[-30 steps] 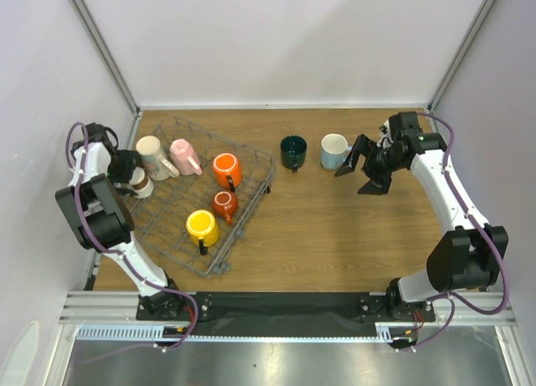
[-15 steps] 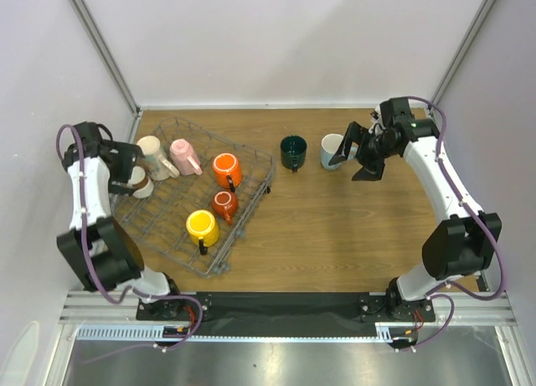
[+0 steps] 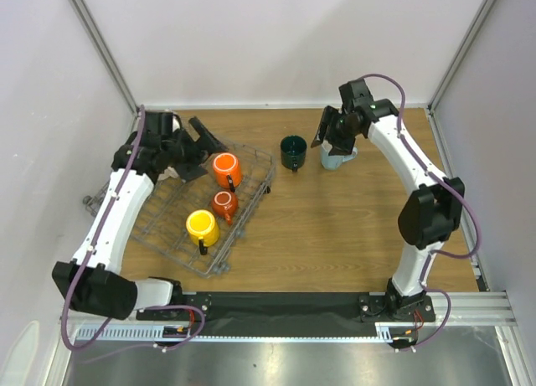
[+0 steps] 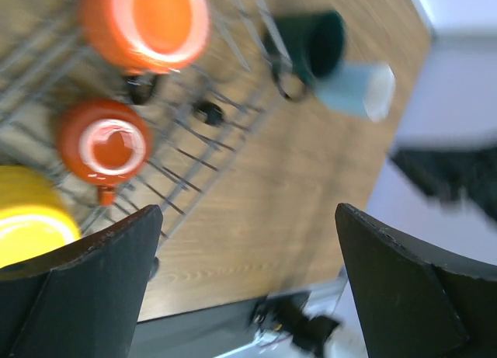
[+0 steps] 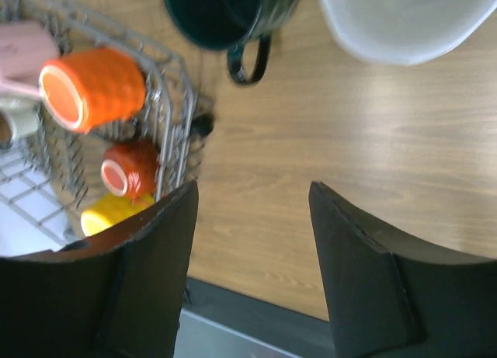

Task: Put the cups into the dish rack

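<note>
The dish rack point(image 3: 167, 239) lies at the left of the table. It holds an orange cup point(image 3: 226, 170), a small red cup point(image 3: 223, 203) and a yellow cup point(image 3: 202, 227). My left gripper point(image 3: 201, 150) hovers open over the rack's far end, with nothing between its fingers point(image 4: 78, 288). A dark green cup point(image 3: 293, 151) and a light blue cup point(image 3: 335, 157) stand on the wood right of the rack. My right gripper point(image 3: 327, 137) hangs just above the light blue cup point(image 5: 404, 16), open, and the cup lies beyond its fingertips. A pink cup point(image 5: 23, 47) shows in the rack point(image 5: 175, 102).
White walls and slanted aluminium posts point(image 3: 105, 47) close in the back corners. A black strip and metal rail point(image 3: 276, 306) run along the table's near edge, by both arm bases. Bare wood point(image 3: 335, 227) lies right of the rack.
My left arm swung from the rack's far-left edge to above its far end, now covering the cream and pink cups. My right gripper moved left over the light blue cup and its jaws narrowed.
</note>
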Motion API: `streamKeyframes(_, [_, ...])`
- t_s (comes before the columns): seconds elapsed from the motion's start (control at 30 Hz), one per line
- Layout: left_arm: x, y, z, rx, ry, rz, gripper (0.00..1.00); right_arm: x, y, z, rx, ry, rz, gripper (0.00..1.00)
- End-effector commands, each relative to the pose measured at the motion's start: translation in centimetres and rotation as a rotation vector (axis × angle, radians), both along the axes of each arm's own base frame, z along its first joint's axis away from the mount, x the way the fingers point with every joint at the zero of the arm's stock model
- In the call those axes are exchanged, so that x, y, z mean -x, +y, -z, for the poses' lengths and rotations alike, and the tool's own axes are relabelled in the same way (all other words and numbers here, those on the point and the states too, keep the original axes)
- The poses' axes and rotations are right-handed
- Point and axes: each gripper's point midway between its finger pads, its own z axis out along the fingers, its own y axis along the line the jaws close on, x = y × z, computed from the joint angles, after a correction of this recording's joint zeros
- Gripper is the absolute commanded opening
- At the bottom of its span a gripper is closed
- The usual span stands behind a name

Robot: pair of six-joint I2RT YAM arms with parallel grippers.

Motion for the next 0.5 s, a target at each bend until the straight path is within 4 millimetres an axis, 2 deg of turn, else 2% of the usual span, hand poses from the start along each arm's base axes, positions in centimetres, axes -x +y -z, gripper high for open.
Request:
streamKeyframes(0.0, [1.5, -3.0, -5.7, 0.012, -0.221, 0.194, 0.99, -4.0, -1.5, -0.8, 0.080, -0.086, 0.151, 0.64])
streamKeyframes(0.03, [1.9, -3.4, -6.1, 0.011, -0.245, 0.221, 0.99, -4.8, -2.9, -0.7, 0.141, -0.105, 0.207, 0.64])
streamKeyframes(0.07, [2.3, -4.0, -6.6, 0.017, -0.267, 0.250, 0.99, -5.5, -3.5, -1.1, 0.158, -0.122, 0.231, 0.63])
streamKeyframes(0.13, [2.9, -4.1, -7.0, 0.016, -0.293, 0.274, 0.99, -6.4, -4.4, -0.5, 0.195, -0.122, 0.246, 0.62])
streamKeyframes(0.2, [3.2, -4.1, -7.2, 0.011, -0.296, 0.286, 0.99, -7.2, -5.5, -0.9, 0.212, -0.130, 0.270, 0.61])
streamKeyframes(0.23, [3.2, -4.0, -7.2, 0.002, -0.301, 0.292, 0.99, -7.7, -5.9, 0.1, 0.230, -0.110, 0.272, 0.60])
streamKeyframes(0.37, [3.5, -4.4, -6.9, 0.014, -0.297, 0.324, 0.99, -9.1, -7.9, 0.8, 0.305, -0.122, 0.224, 0.57])
streamKeyframes(0.47, [3.5, -4.6, -6.4, 0.016, -0.296, 0.332, 0.99, -10.2, -8.2, 1.1, 0.355, -0.171, 0.107, 0.58])
